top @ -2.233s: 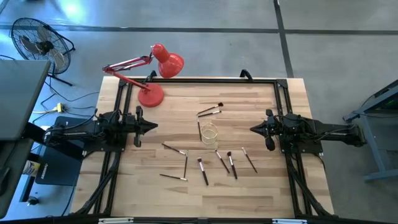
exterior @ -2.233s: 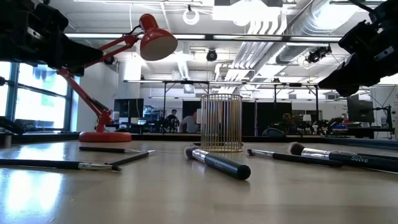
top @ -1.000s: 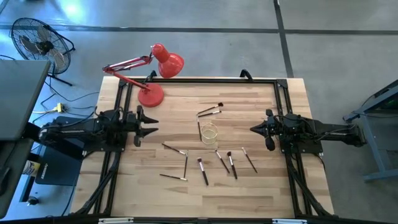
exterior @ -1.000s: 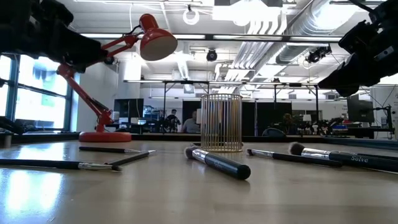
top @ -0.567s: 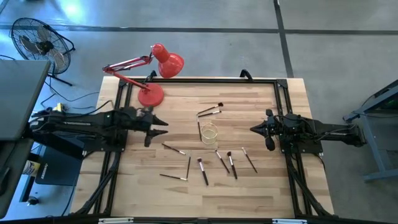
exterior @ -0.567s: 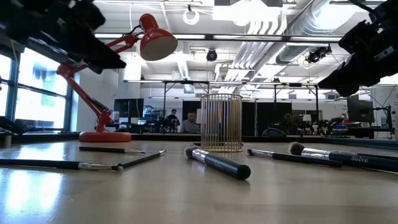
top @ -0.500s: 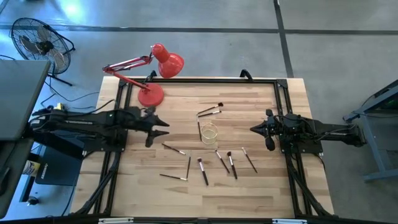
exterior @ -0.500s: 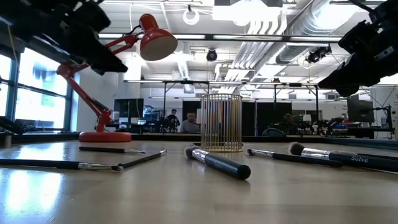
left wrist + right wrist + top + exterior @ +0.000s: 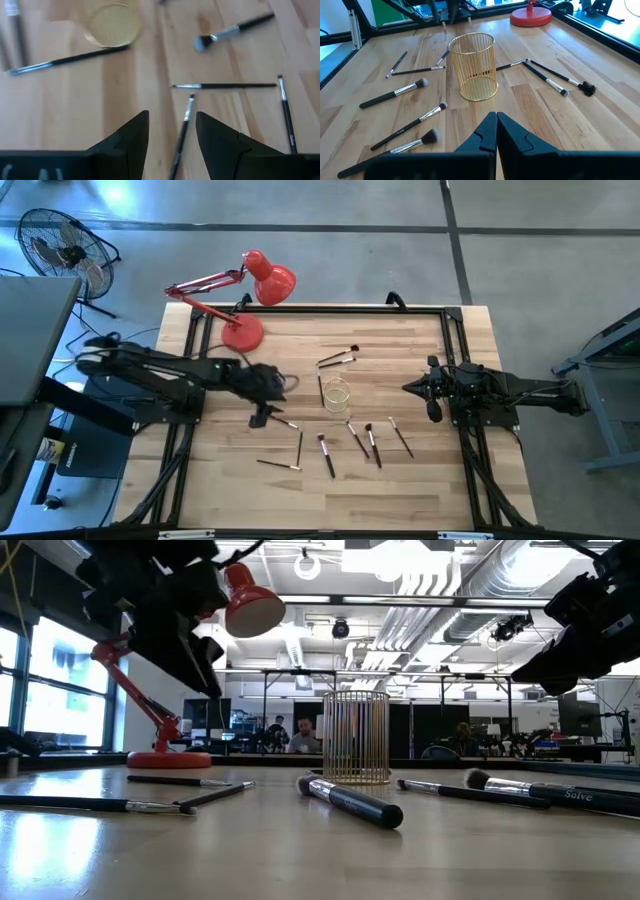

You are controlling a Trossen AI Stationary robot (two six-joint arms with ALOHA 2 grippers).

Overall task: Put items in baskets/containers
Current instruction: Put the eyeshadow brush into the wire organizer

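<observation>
Several thin makeup brushes lie flat on the wooden table around a gold wire basket (image 9: 337,393) that stands upright near the middle. My left gripper (image 9: 266,413) hangs open above the table, left of the basket, tipped downward. In its wrist view the left gripper (image 9: 171,134) has one brush (image 9: 182,135) showing below, between its fingers, and it touches nothing. The basket (image 9: 112,24) lies beyond it. My right gripper (image 9: 408,388) waits shut at the right, above the table, facing the basket (image 9: 472,65).
A red desk lamp (image 9: 245,300) stands at the far left corner. Two brushes (image 9: 338,360) lie on the far side of the basket, one (image 9: 320,388) close to its left side, and several more (image 9: 360,442) on its near side. A black frame (image 9: 320,308) rims the table.
My left gripper has travelled from the table's left side toward the middle and tipped from level to pointing down, ending over a brush left of the basket. It has opened partway. My right arm has kept still.
</observation>
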